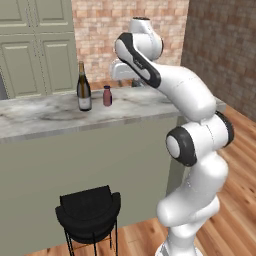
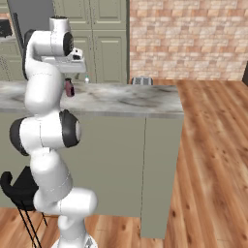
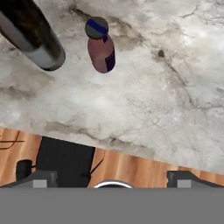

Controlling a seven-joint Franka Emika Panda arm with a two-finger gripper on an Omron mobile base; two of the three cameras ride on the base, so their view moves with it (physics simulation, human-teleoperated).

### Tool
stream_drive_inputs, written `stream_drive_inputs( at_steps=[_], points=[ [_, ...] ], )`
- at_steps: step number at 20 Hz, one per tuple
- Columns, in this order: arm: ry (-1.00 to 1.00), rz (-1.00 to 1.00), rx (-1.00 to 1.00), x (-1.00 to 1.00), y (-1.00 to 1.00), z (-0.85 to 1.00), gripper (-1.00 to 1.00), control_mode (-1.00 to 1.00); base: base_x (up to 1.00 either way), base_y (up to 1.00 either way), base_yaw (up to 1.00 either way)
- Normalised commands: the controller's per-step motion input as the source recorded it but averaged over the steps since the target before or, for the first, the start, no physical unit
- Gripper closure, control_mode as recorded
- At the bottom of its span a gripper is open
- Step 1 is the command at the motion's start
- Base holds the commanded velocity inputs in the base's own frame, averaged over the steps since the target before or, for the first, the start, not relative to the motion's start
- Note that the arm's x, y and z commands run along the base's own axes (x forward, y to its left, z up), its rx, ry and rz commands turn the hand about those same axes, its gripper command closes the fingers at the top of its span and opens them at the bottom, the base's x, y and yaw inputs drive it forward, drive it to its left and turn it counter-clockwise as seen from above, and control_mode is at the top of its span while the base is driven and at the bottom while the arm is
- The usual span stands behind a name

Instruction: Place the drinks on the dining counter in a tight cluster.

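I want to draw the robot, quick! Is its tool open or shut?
Tool: open, fingertips wide apart above the dining counter.

One black bar stool (image 1: 89, 214), standing on the wood plank floor (image 2: 213, 160). Sage-green panelled cabinets (image 1: 37, 47) along the back; brick wall (image 2: 186, 36) beside them.
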Motion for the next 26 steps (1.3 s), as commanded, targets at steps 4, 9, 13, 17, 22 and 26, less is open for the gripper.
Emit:
stream_drive_inputs(
  at_steps=[4, 9, 13, 17, 22, 26],
  points=[
    [-0.34, -0.05, 0.05, -1.00, -0.31, -0.89, -1.00, -1.00, 0.00, 0.00, 0.00],
    [-0.32, -0.05, 0.07, -1.00, -0.32, -0.56, -1.00, -1.00, 0.00, 0.00, 0.00],
    [-0.11, -0.01, 0.06, -0.97, -0.47, 0.25, -1.00, -1.00, 0.00, 0.00, 0.00],
    [0.00, 0.00, 0.02, -0.63, -0.61, 0.50, -1.00, -1.00, 0.00, 0.00, 0.00],
    [0.01, 0.00, 0.00, -0.54, -0.41, 0.06, -1.00, -1.00, 0.00, 0.00, 0.00],
    [0.19, -0.04, -0.06, -0.40, -0.31, 0.04, -1.00, -1.00, 0.00, 0.00, 0.00]
  ],
)
